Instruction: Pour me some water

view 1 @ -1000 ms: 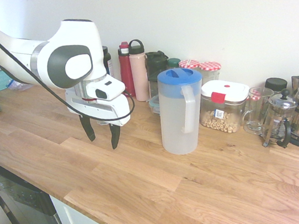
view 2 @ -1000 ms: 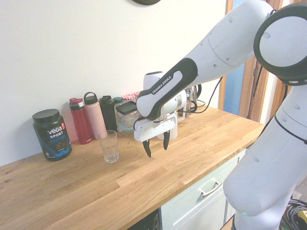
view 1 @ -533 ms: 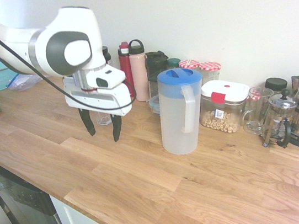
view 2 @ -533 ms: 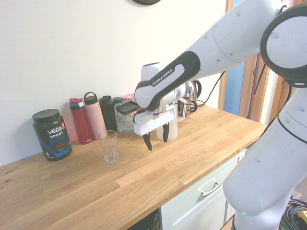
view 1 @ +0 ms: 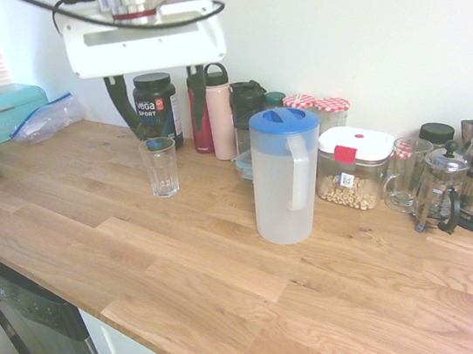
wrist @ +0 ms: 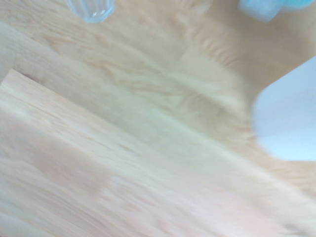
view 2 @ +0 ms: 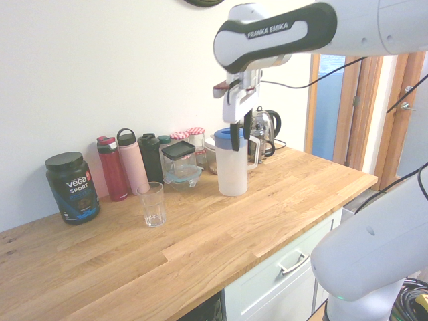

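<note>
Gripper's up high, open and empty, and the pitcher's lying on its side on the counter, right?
Not lying: the pitcher stands upright on the counter, blue lid on, as the first exterior view shows. The gripper is up high, open and empty.

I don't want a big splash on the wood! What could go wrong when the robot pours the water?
The pitcher is tall, so a sideways bump from the tool could tip it over. The drinking glass is small and narrow, so the water might miss it. Bottles and jars stand close behind, and a swinging pitcher could knock them.
</note>
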